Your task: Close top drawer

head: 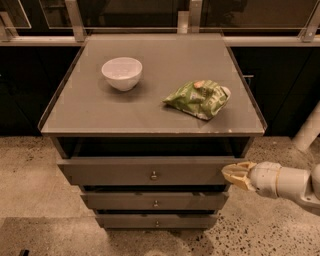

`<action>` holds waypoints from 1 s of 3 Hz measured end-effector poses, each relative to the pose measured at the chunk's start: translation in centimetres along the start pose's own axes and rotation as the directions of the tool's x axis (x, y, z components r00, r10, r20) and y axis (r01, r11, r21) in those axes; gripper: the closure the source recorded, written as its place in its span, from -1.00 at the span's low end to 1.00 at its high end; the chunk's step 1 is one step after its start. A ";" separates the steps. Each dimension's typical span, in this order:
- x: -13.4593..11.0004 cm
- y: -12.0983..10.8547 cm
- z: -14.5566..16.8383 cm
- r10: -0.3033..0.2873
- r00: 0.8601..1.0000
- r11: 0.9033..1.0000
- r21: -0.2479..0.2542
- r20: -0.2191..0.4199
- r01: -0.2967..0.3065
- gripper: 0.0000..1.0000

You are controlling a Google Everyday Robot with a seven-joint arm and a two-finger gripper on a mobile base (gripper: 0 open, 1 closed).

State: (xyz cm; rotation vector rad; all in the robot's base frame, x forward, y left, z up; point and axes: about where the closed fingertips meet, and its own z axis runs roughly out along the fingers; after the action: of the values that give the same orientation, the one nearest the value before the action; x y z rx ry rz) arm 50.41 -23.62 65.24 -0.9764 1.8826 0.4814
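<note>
While not yet shut, drawer (115, 172) juts slightly from under the table (125, 110).
Claw (234, 175), at 4 o'clock, meets its right end; it is shut. A final push toward 12 is left.

Likely an office or lab — speckled floor (25, 170), glass railing (135, 12), grey cabinet (150, 112), claw (229, 173) by the top drawer (115, 172).
</note>
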 end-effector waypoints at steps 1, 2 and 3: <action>-1.1 -1.3 -0.1 -0.013 1.000 0.999 0.033 -0.005 0.014 1.00; -1.1 -1.4 -0.1 -0.013 1.000 0.999 0.034 -0.005 0.013 1.00; 1.2 1.0 -2.0 0.075 0.997 0.997 0.015 0.013 -0.075 1.00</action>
State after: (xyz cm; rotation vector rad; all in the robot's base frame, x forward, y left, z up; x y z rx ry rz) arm 48.19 -24.90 65.10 -0.8929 1.9142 0.5152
